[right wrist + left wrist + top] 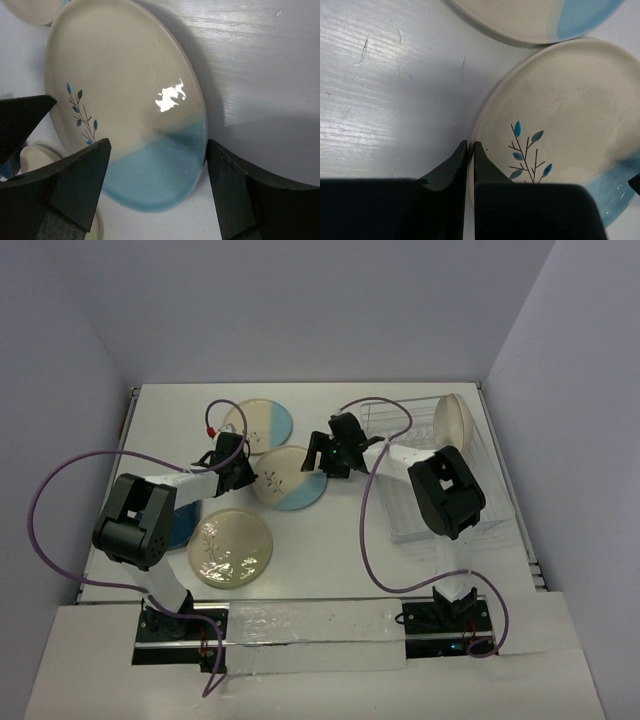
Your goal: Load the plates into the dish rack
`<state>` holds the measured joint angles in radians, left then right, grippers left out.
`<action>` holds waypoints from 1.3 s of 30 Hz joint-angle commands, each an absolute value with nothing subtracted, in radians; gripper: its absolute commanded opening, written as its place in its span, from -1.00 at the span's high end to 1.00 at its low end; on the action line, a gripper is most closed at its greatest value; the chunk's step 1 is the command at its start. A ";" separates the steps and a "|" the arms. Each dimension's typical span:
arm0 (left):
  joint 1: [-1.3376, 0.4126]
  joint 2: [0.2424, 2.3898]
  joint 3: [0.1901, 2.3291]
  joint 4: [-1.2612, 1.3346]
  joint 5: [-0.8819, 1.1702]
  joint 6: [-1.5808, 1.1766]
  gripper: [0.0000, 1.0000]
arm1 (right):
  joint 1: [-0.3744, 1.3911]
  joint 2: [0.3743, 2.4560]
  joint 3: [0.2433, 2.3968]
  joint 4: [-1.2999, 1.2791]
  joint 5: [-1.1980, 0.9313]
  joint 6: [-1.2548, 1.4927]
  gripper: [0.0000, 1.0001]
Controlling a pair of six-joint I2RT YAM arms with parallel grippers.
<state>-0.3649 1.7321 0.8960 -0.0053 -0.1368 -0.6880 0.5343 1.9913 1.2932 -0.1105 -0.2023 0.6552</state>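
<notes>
A cream-and-light-blue plate with a sprig motif (293,485) (570,110) (125,75) sits mid-table, seemingly tilted up on one side. My left gripper (243,473) (469,147) is shut on its left rim. My right gripper (318,462) (158,145) is open and straddles its blue edge, one finger over the plate and the other just outside the rim. A second cream-and-blue plate (262,420) (530,20) lies behind it. A green floral plate (231,548) and a dark blue plate (183,528) lie at front left. A cream plate (455,420) stands upright in the dish rack (480,455).
The white wire rack fills the right side of the table, under the right arm's elbow (445,490). Purple cables (365,530) loop over the table from both arms. White walls close off the back and both sides.
</notes>
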 commanded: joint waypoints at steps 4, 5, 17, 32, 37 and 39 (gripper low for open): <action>-0.400 1.747 0.884 0.110 0.041 -0.732 1.00 | 0.575 1.816 1.234 0.168 -0.387 0.745 -0.63; -0.403 1.745 0.884 0.111 0.042 -0.734 1.00 | 0.575 1.807 1.219 0.185 -0.389 0.754 -0.62; -0.434 1.733 0.876 0.156 0.085 -0.739 0.99 | 0.577 1.825 1.174 0.268 -0.408 0.783 -0.54; -0.445 1.727 0.872 0.177 0.107 -0.736 1.00 | 0.580 1.895 1.187 0.334 -0.466 0.822 -0.17; -0.446 1.725 0.874 0.173 0.103 -0.736 0.99 | 0.588 1.916 1.200 0.314 -0.453 0.818 0.01; -0.446 1.716 0.871 0.170 0.095 -0.736 0.99 | 0.588 1.905 1.200 0.291 -0.398 0.799 0.21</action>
<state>-0.4107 1.7321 0.8606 0.0706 -0.0395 -0.6994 0.5430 1.8930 1.1573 0.2603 -0.3806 0.7974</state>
